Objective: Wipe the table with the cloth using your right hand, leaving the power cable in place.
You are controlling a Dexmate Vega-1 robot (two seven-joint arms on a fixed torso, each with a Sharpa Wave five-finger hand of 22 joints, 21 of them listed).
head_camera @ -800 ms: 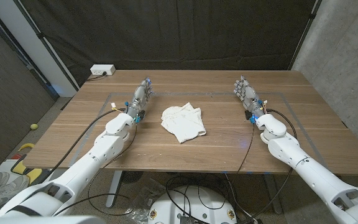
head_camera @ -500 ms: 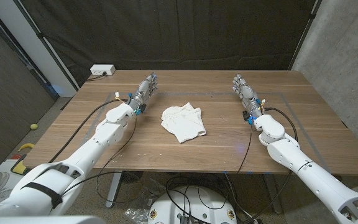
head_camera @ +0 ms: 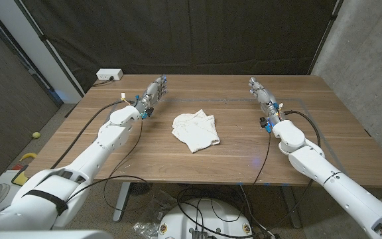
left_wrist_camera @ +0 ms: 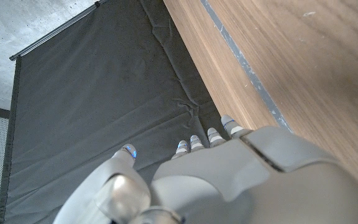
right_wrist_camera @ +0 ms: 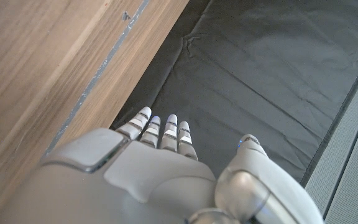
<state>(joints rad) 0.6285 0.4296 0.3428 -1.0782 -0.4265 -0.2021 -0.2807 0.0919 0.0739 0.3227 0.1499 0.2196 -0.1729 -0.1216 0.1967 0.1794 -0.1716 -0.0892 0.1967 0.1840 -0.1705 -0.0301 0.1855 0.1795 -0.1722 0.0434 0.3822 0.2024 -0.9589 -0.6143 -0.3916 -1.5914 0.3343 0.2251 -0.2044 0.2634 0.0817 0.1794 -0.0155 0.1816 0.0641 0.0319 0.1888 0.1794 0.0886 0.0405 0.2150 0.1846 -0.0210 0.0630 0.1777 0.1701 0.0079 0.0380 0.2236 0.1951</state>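
The wooden surface [head_camera: 144,156] stands before a black curtain [head_camera: 197,33], with a concrete wall [head_camera: 370,46] on the right. A faint taped rectangle [head_camera: 307,103] marks the surface. A white power strip [head_camera: 109,75] lies at the far left corner. Black cables [head_camera: 207,212] lie on the floor below the near edge.

The white cloth [head_camera: 195,130], crumpled, lies near the middle of the surface, between the two hands and touched by neither.

The left hand [head_camera: 153,94] is at the far left part of the surface, its fingers [head_camera: 161,82] stretched toward the curtain, holding nothing. The right hand [head_camera: 262,96] is at the far right part, its fingers [head_camera: 253,83] likewise extended and holding nothing.

The left wrist view shows the left hand [left_wrist_camera: 229,180] from behind, fingertips [left_wrist_camera: 194,143] reaching past the surface's far edge toward the curtain. The right wrist view shows the right hand [right_wrist_camera: 160,174] the same way, with a strip of tape [right_wrist_camera: 98,68] on the wood beside it.
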